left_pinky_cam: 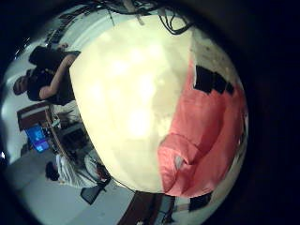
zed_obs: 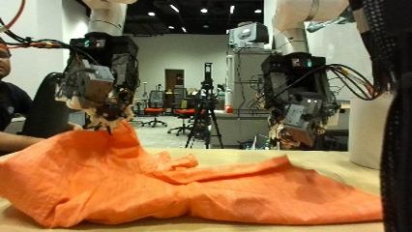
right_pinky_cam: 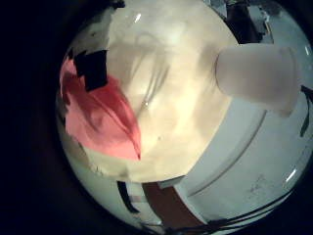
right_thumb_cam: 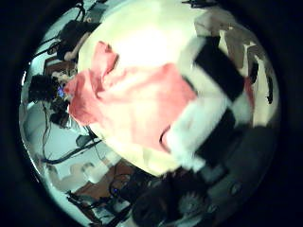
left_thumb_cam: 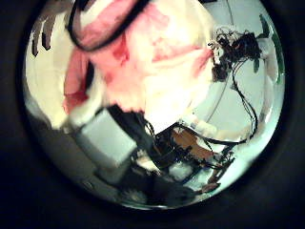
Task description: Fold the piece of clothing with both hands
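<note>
An orange piece of clothing (zed_obs: 193,188) lies crumpled across the pale table (zed_obs: 338,225). One corner is pulled up into a peak under my left hand (zed_obs: 103,89), whose fingers are curled and pinch the cloth there. The left thumb side palm view shows the cloth (left_thumb_cam: 152,57) bunched close against that palm. My right hand (zed_obs: 294,111) hangs a little above the cloth's other end, fingers relaxed and holding nothing. Its thumb side palm view shows the cloth (right_thumb_cam: 133,99) spread below one finger (right_thumb_cam: 213,95). The cloth (left_pinky_cam: 211,131) (right_pinky_cam: 98,117) lies near one table edge in both little finger side views.
The bare tabletop (left_pinky_cam: 131,94) stretches wide beside the cloth. Its rounded edge (right_pinky_cam: 186,176) shows in the right little finger side palm view. Chairs and a tripod (zed_obs: 204,106) stand in the room behind the table.
</note>
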Robot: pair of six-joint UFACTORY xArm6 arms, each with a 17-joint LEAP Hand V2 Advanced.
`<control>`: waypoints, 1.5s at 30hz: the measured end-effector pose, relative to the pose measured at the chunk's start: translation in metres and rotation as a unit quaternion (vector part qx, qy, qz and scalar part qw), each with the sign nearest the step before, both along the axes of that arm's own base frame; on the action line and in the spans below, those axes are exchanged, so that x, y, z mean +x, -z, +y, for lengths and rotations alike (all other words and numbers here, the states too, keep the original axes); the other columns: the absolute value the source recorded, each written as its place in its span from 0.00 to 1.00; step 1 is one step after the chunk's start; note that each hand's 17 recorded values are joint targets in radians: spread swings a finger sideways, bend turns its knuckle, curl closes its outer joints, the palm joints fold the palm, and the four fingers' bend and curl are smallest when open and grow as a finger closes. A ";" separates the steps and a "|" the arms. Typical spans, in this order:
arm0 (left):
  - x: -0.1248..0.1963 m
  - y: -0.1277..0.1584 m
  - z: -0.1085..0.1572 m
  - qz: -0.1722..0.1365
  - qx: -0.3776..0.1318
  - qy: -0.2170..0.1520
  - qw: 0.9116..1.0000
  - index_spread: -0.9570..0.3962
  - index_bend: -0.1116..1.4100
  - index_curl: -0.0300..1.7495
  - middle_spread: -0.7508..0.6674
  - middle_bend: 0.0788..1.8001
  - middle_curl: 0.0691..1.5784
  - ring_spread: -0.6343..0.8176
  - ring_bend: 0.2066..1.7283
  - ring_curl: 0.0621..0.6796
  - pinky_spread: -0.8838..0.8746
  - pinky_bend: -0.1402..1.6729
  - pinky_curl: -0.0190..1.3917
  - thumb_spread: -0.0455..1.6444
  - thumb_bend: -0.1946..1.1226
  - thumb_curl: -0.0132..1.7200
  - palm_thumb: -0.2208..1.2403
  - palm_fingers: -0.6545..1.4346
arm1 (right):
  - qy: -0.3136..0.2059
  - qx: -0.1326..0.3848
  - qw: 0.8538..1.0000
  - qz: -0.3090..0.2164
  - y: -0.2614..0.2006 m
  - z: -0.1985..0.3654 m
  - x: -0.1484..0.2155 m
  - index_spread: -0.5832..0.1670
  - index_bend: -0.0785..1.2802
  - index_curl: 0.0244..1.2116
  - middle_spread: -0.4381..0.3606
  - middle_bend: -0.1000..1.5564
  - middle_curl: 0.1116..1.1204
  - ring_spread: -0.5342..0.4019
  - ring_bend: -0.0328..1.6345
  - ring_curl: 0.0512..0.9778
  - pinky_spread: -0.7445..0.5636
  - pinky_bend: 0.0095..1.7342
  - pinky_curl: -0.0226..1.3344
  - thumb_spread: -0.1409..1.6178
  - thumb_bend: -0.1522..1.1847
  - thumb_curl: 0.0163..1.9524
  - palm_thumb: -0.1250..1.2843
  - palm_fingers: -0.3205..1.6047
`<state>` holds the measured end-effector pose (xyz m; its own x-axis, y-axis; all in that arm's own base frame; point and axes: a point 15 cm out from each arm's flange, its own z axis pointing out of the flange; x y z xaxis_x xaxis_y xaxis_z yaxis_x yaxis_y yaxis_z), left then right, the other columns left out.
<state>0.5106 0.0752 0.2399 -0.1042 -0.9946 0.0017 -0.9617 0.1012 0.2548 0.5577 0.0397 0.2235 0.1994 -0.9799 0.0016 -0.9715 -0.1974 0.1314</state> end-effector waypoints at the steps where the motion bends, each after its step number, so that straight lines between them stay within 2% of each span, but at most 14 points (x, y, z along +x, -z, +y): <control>1: 0.001 -0.003 0.003 -0.008 -0.005 -0.007 1.000 0.47 0.15 0.55 0.45 0.25 0.31 0.36 0.45 0.64 0.27 0.41 0.55 0.68 0.13 0.32 0.57 0.27 | 0.003 0.001 1.000 -0.005 -0.006 -0.004 0.000 0.35 0.39 0.62 0.38 0.57 0.63 0.30 0.77 0.65 0.25 0.60 0.61 0.98 0.11 0.15 0.62 0.30; 4: -0.001 -0.014 0.004 -0.021 -0.015 -0.015 1.000 0.60 0.14 0.48 0.58 0.17 0.25 0.50 0.38 0.53 0.42 0.36 0.52 0.69 0.13 0.31 0.56 0.24 | 0.014 0.003 1.000 -0.022 -0.025 -0.020 -0.003 0.34 0.41 0.59 0.40 0.56 0.60 0.33 0.68 0.58 0.35 0.49 0.56 0.98 0.11 0.14 0.61 0.23; 7: -0.010 -0.029 0.009 -0.032 -0.018 -0.019 0.999 0.68 0.13 0.41 0.68 0.12 0.22 0.62 0.32 0.46 0.57 0.33 0.48 0.70 0.13 0.30 0.55 0.22 | 0.016 0.006 0.999 -0.032 -0.043 -0.031 -0.018 0.34 0.43 0.56 0.42 0.55 0.57 0.37 0.63 0.54 0.44 0.41 0.52 0.98 0.11 0.13 0.61 0.23; 11: -0.025 -0.049 0.014 -0.049 -0.019 -0.014 0.999 0.73 0.14 0.34 0.74 0.09 0.19 0.71 0.26 0.38 0.69 0.30 0.42 0.71 0.13 0.28 0.53 0.24 | 0.003 0.008 0.999 -0.050 -0.073 -0.040 -0.039 0.34 0.44 0.53 0.44 0.52 0.54 0.41 0.58 0.49 0.55 0.35 0.47 0.98 0.11 0.13 0.60 0.23; 14: -0.045 -0.055 0.011 -0.046 -0.023 -0.007 0.999 0.75 0.14 0.29 0.76 0.07 0.18 0.74 0.23 0.35 0.75 0.29 0.39 0.71 0.13 0.27 0.52 0.26 | -0.021 0.008 0.999 -0.042 -0.078 -0.042 -0.067 0.33 0.45 0.51 0.45 0.50 0.51 0.44 0.53 0.45 0.63 0.30 0.44 0.97 0.11 0.12 0.60 0.22; 17: -0.069 -0.059 0.002 -0.040 -0.027 0.003 0.999 0.76 0.15 0.26 0.77 0.06 0.17 0.76 0.22 0.33 0.77 0.28 0.36 0.71 0.13 0.26 0.51 0.27 | -0.051 0.007 0.999 -0.016 -0.067 -0.045 -0.101 0.32 0.43 0.48 0.45 0.45 0.45 0.50 0.47 0.40 0.71 0.27 0.41 0.94 0.10 0.12 0.59 0.19; 21: -0.101 -0.058 -0.014 -0.030 -0.030 0.019 0.999 0.76 0.16 0.23 0.77 0.06 0.16 0.78 0.20 0.31 0.79 0.27 0.34 0.71 0.13 0.25 0.50 0.28 | -0.080 -0.012 0.996 0.024 -0.044 -0.057 -0.143 0.30 0.36 0.43 0.46 0.37 0.39 0.57 0.41 0.35 0.76 0.26 0.37 0.87 0.10 0.12 0.56 0.17; 24: -0.120 -0.052 -0.029 -0.020 -0.027 0.039 0.999 0.76 0.16 0.21 0.76 0.06 0.16 0.78 0.20 0.30 0.79 0.27 0.32 0.71 0.13 0.25 0.50 0.29 | -0.094 -0.037 0.993 0.056 -0.023 -0.071 -0.164 0.29 0.29 0.38 0.48 0.30 0.33 0.61 0.36 0.31 0.78 0.28 0.37 0.81 0.09 0.12 0.53 0.13; 28: -0.136 -0.037 -0.038 0.005 -0.022 0.053 0.998 0.76 0.17 0.20 0.76 0.06 0.16 0.78 0.20 0.30 0.78 0.27 0.31 0.71 0.13 0.24 0.48 0.30 | -0.113 -0.072 0.985 0.113 0.016 -0.090 -0.183 0.28 0.20 0.33 0.50 0.23 0.28 0.69 0.29 0.26 0.78 0.25 0.34 0.74 0.09 0.13 0.50 0.13; 30: -0.139 -0.036 -0.041 0.009 -0.021 0.055 0.998 0.76 0.17 0.19 0.76 0.06 0.15 0.78 0.19 0.29 0.78 0.27 0.30 0.71 0.13 0.24 0.48 0.30 | -0.116 -0.073 0.981 0.135 0.036 -0.092 -0.187 0.28 0.19 0.32 0.51 0.22 0.27 0.70 0.27 0.25 0.78 0.24 0.33 0.72 0.09 0.13 0.48 0.14; 37: -0.154 -0.043 -0.046 0.012 -0.024 0.057 0.998 0.76 0.17 0.18 0.76 0.06 0.14 0.78 0.20 0.29 0.77 0.28 0.28 0.71 0.13 0.23 0.48 0.30 | -0.120 -0.076 0.984 0.109 0.068 -0.088 -0.163 0.29 0.19 0.28 0.54 0.18 0.24 0.73 0.22 0.22 0.77 0.20 0.29 0.66 0.09 0.13 0.45 0.18; 39: -0.161 -0.038 -0.047 0.020 -0.023 0.058 0.998 0.77 0.17 0.18 0.76 0.06 0.14 0.79 0.20 0.29 0.77 0.28 0.28 0.71 0.13 0.23 0.48 0.30 | -0.114 -0.076 0.983 0.120 0.078 -0.089 -0.165 0.28 0.19 0.27 0.53 0.18 0.23 0.73 0.22 0.21 0.77 0.20 0.29 0.66 0.09 0.13 0.45 0.19; 42: -0.165 -0.037 -0.047 0.023 -0.022 0.058 0.998 0.77 0.17 0.18 0.76 0.06 0.14 0.79 0.20 0.29 0.77 0.28 0.27 0.71 0.13 0.22 0.48 0.30 | -0.101 -0.078 0.982 0.138 0.099 -0.089 -0.165 0.29 0.18 0.26 0.52 0.18 0.23 0.72 0.22 0.22 0.75 0.19 0.28 0.65 0.10 0.14 0.46 0.22; 45: -0.167 -0.039 -0.047 0.023 -0.022 0.058 0.998 0.77 0.17 0.17 0.75 0.06 0.14 0.79 0.20 0.28 0.77 0.28 0.27 0.71 0.13 0.22 0.47 0.30 | -0.099 -0.081 0.983 0.129 0.104 -0.089 -0.159 0.32 0.19 0.26 0.51 0.19 0.23 0.67 0.25 0.23 0.70 0.17 0.27 0.65 0.10 0.14 0.47 0.27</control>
